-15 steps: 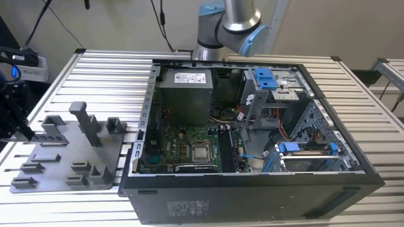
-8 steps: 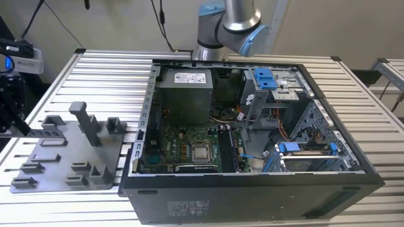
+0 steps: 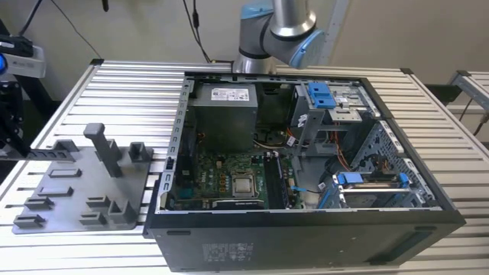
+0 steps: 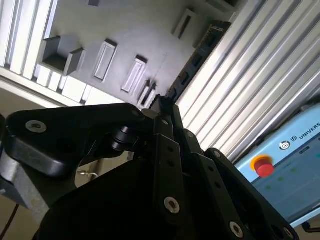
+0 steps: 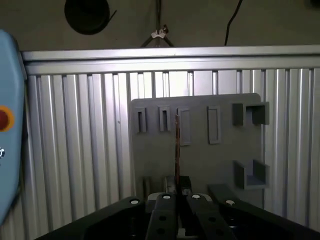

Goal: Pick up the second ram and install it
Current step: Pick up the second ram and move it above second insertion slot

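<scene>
In both wrist views my gripper (image 5: 177,192) (image 4: 162,102) is shut on the second ram (image 5: 177,145) (image 4: 197,57), a thin dark stick that juts straight out from between the fingers. The first wrist view sees it edge-on, as a narrow line. The held ram hangs above the grey moulded tray (image 5: 200,160) (image 4: 125,40), which has a row of narrow slots. In the exterior view the tray (image 3: 77,189) lies on the slatted table at that view's left. The open computer case (image 3: 306,246) lies beside it, its motherboard (image 3: 221,172) facing up.
Inside the case are a silver processor (image 3: 244,184), a power supply (image 3: 223,114) and blue-clipped drive bays (image 3: 370,180). A tall post (image 3: 103,146) stands on the tray. A blue pendant with a red button (image 4: 263,166) lies beyond the table's edge. The arm's base (image 3: 275,34) stands behind the case.
</scene>
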`<state>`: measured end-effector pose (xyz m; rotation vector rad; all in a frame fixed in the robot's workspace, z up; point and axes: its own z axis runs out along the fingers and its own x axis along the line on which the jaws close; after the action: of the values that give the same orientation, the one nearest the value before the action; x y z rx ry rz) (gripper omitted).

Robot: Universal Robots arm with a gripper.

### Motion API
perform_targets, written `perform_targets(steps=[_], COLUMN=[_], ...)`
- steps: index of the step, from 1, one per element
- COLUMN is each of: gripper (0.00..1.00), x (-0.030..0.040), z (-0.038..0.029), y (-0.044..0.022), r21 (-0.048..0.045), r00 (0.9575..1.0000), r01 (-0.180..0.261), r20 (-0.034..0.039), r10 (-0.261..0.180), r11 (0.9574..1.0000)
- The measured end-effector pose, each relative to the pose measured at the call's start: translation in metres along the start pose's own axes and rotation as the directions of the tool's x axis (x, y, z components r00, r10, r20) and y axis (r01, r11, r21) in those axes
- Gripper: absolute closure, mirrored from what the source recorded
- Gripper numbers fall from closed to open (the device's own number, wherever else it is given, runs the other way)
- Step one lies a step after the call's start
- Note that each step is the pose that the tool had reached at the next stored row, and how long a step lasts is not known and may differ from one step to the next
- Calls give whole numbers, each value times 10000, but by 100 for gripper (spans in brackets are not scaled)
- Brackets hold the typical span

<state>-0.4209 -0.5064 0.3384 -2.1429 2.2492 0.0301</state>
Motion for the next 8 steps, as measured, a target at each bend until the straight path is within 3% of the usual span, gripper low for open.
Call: perform_targets(steps=[8], gripper=[86], x=[-8], z=[-211], y=[-2], r21=[-1], r00=[10000], r01=[0], r20=[0], r10=[0], r11=[10000])
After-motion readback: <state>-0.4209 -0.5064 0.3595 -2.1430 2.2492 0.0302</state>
